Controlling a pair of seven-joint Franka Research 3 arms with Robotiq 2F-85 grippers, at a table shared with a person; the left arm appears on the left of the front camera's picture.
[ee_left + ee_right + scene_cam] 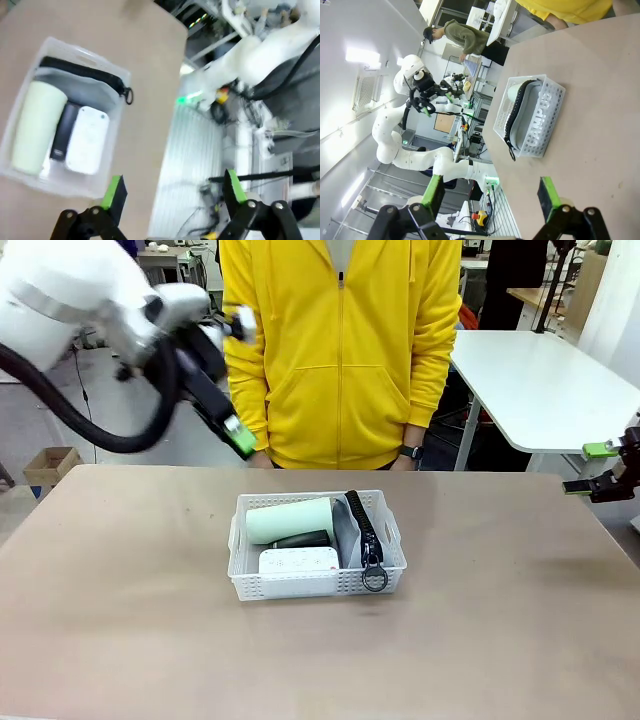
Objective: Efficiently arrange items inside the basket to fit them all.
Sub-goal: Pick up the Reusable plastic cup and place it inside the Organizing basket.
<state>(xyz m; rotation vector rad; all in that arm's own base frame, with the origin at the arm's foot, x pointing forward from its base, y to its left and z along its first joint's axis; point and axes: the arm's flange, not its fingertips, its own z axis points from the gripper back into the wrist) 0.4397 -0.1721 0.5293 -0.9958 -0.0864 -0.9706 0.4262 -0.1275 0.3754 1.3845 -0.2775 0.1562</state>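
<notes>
Sitting mid-desk [120, 640] toward the far edge: white lattice basket [300, 585], holding a pale green cup [290, 519] lying on its side at the far end, a black stapler [300, 539] just in front of it, a white box [298, 561] at the near wall, and a grey pouch [347, 525] standing on edge along the right side, ring pull [375, 578] hanging over the near rim. Hovering raised at far left, clear of the basket: left hand [232, 380], released, holding nothing. Hanging beyond the desk's right edge: right hand [592, 469], released too. Looking down in the left wrist view: all four items side by side. Showing side-on in the right wrist view: lattice wall and zipper. Lying bare all around the basket: wide desk surface. Standing at the far edge: person in yellow hoodie [340, 350].
</notes>
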